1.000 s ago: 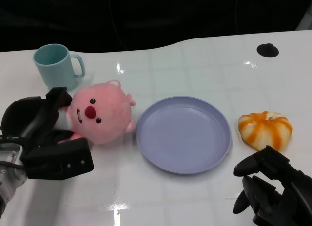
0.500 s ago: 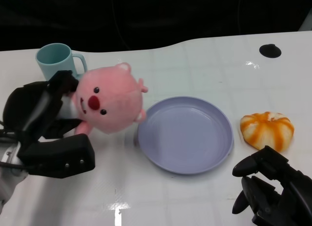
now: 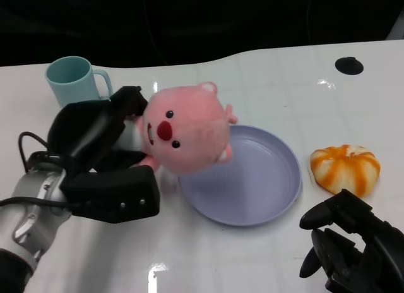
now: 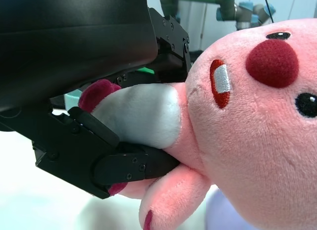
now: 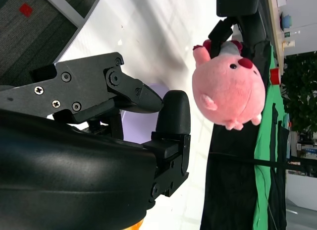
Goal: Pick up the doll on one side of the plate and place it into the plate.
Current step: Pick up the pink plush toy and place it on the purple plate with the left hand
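Doll: we saw the pink doll (image 3: 184,129) held up off the bench (image 3: 265,255), tilted, its head over the left rim of the plate (image 3: 265,185); its face showed a red nose and dark eyes.
Left hand: our left hand (image 3: 101,157) gripped the doll, its fingers (image 4: 124,165) closed around the white belly and lower body, as our left wrist view showed close up (image 4: 237,116).
Right hand: our right hand (image 3: 347,245) sat low at the near right of the bench, fingers curled in and holding nothing; it touched neither the plate nor the bun.
Plate: the lilac plate lay flat in the middle of the bench, and nothing rested in the part we could see.
Cup: a pale teal cup (image 3: 72,81) stood upright at the far left, behind our left hand.
Bun: an orange-and-white striped bun (image 3: 344,167) lay to the right of the plate, apart from it.
Right wrist view: we saw the doll (image 5: 228,88) hanging above the bench, with a dark cloth and green edge beyond.
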### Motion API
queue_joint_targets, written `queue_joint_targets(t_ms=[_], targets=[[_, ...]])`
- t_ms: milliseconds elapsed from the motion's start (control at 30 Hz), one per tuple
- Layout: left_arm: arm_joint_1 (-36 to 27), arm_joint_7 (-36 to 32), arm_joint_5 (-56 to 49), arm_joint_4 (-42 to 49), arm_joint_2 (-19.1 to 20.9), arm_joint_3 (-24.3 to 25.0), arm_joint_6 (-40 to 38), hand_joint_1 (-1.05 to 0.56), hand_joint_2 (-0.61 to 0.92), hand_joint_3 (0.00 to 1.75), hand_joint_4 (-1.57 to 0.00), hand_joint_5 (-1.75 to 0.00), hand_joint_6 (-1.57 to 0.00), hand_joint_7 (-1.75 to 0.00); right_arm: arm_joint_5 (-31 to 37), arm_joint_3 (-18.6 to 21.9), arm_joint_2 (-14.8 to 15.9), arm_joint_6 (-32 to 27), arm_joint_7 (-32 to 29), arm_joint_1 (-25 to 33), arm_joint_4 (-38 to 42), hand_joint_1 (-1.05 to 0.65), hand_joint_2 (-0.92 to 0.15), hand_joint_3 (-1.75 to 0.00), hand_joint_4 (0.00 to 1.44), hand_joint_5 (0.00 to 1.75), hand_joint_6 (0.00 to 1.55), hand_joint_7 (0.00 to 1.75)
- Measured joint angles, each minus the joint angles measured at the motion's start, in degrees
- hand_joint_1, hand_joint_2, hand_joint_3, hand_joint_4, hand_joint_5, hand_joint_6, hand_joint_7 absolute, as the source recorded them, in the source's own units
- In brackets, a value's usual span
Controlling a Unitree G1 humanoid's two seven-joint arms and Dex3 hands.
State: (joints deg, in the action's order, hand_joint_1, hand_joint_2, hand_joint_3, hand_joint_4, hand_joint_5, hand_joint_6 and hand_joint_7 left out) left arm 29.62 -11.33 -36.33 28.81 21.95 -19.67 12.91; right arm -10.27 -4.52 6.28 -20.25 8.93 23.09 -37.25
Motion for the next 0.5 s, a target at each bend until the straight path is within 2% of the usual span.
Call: queue_joint_targets(t_ms=[167, 333, 500], targets=[[1.2, 2.9, 0.1, -0.5, -2.4, -0.3, -1.1, -0.17, 0.53, 1.04, -0.88, -1.75, -0.65, -1.75, 0.0, 0.0, 0.0, 0.0, 0.1, 0.0, 0.0, -0.29, -0.92, -0.64, 0.47, 1.75, 0.33, 1.71], [3.2, 3.5, -0.2, 0.0, -5.4, -2.1, -1.1, -0.19, 0.49, 1.14, -0.94, -1.75, -0.71, -1.75, 0.0, 0.0, 0.0, 0.0, 0.2, -0.1, 0.0, -0.29, -0.92, -0.64, 0.47, 1.75, 0.33, 1.71], [5.7, 4.5, -1.6, 1.6, -7.9, -4.7, -0.8, -0.21, 0.54, 0.98, -0.91, -1.75, -0.66, -1.75, 0.0, 0.0, 0.0, -0.1, 0.2, 0.0, 0.0, -0.29, -0.92, -0.64, 0.47, 1.75, 0.32, 1.71]])
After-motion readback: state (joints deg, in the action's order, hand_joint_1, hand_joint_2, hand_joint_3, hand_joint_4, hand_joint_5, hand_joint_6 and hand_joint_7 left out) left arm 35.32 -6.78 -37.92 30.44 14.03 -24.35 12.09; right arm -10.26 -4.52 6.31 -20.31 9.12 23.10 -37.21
